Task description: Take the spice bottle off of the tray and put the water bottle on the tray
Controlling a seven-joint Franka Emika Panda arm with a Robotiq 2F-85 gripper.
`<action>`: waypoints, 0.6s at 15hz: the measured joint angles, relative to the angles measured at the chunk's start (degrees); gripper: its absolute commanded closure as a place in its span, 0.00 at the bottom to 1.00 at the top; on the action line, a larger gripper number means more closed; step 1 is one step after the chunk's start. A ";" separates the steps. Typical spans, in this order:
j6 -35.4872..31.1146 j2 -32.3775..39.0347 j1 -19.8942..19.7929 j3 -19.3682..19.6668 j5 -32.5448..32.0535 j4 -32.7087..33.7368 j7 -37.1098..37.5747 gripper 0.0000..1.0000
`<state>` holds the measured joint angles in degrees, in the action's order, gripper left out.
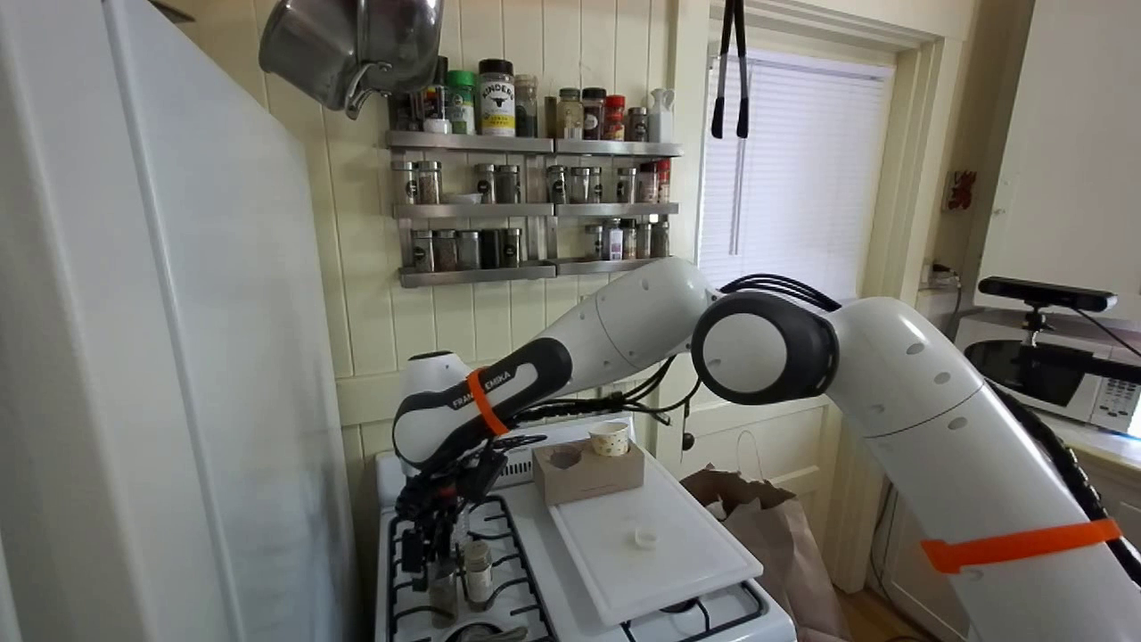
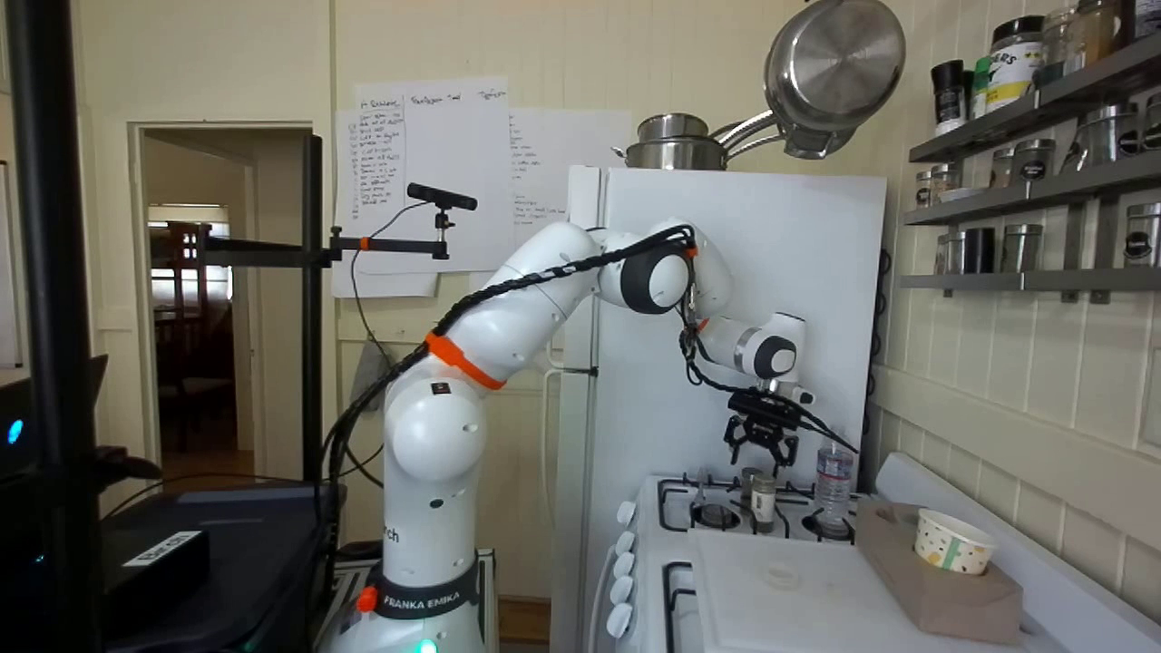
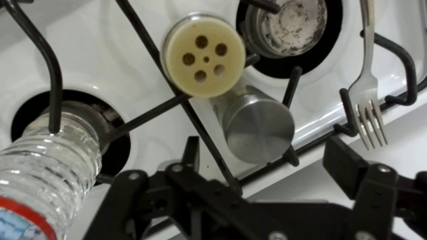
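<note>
The spice bottle, a short jar with a grey metal cap [image 3: 260,130], stands on the stove grate, off the tray; it also shows in both exterior views [image 1: 443,593] [image 2: 749,481]. My open, empty gripper [image 3: 268,160] is above it, its fingers apart on either side in the wrist view; the gripper also shows in an exterior view [image 2: 760,453]. The clear water bottle [image 2: 833,490] stands on a rear burner; its ribbed side shows at the lower left of the wrist view [image 3: 50,163]. The white tray [image 1: 597,571] lies on the stove, also in an exterior view [image 2: 816,603].
A labelled jar with a pale perforated top [image 3: 205,57] stands close beside the spice bottle. A fork [image 3: 365,86] lies on the grate. The tray holds a small white ring-shaped piece [image 1: 645,537]. A cardboard box [image 1: 584,477] with a paper cup [image 1: 610,437] sits at the tray's rear.
</note>
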<state>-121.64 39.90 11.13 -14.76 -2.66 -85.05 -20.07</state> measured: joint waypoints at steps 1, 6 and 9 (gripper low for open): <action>-0.14 -0.44 0.06 -0.03 0.00 0.40 0.31 0.00; -3.59 -6.87 2.30 1.34 -2.08 -0.09 7.02 0.00; -3.59 -13.79 4.25 4.09 -4.20 -3.68 16.14 0.00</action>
<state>-125.22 26.11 15.38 -10.67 -6.85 -88.72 -3.93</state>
